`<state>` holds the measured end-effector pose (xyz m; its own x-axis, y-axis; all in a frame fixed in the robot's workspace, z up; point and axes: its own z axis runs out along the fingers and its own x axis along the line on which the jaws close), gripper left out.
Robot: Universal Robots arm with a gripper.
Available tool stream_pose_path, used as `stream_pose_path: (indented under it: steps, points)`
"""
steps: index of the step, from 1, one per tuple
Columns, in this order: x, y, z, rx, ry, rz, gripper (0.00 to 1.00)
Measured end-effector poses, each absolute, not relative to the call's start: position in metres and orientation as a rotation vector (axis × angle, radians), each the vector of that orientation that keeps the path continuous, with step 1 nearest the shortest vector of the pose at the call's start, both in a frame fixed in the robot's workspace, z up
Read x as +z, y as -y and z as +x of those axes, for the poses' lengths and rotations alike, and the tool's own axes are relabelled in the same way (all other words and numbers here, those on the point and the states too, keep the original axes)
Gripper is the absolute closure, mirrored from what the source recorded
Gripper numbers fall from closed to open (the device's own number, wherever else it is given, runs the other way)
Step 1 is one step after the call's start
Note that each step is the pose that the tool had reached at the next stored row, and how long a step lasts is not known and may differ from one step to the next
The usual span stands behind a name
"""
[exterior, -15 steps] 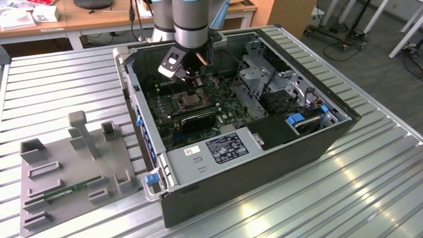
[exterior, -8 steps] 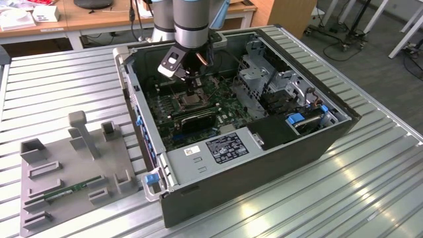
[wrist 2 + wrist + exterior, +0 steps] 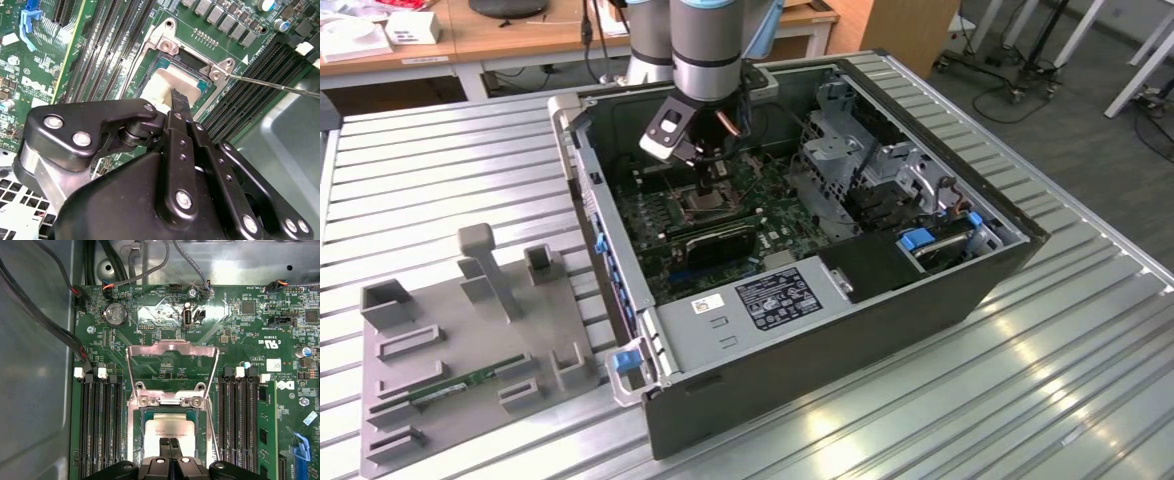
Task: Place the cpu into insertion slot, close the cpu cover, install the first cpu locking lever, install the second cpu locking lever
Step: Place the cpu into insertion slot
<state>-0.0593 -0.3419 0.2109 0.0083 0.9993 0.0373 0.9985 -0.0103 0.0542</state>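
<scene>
The cpu, a flat square chip with a silvery top, lies in the insertion slot on the green motherboard; it also shows pale in the second wrist view as the cpu. The cpu cover, a thin silver frame, stands raised on its hinge beyond the chip. A thin wire locking lever sticks out free beside the socket. My gripper hangs just over the chip's near edge, shut, with its black fingertips pressed together and nothing between them. In the exterior view my gripper reaches down into the case.
The open computer case lies on a slatted metal table. Memory slots flank the socket on both sides, and cables run along the case wall. A grey fixture tray holding a memory stick sits at the exterior view's left.
</scene>
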Motion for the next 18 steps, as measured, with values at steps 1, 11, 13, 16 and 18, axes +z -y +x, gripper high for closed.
stream_pose_path:
  steps: [1,11,13,16,18]
  points:
    - [0.2106,0.3419,-0.0593,0.101,-2.201,2.222,0.89]
    - [0.2042,0.3405,-0.0593,0.102,-2.202,2.222,0.89]
    - [0.2033,0.3405,-0.0593,0.102,-2.202,2.222,0.89]
    - [0.2032,0.3405,-0.0593,0.102,-2.202,2.222,0.89]
    - [0.2032,0.3405,-0.0593,0.102,-2.202,2.222,0.89]
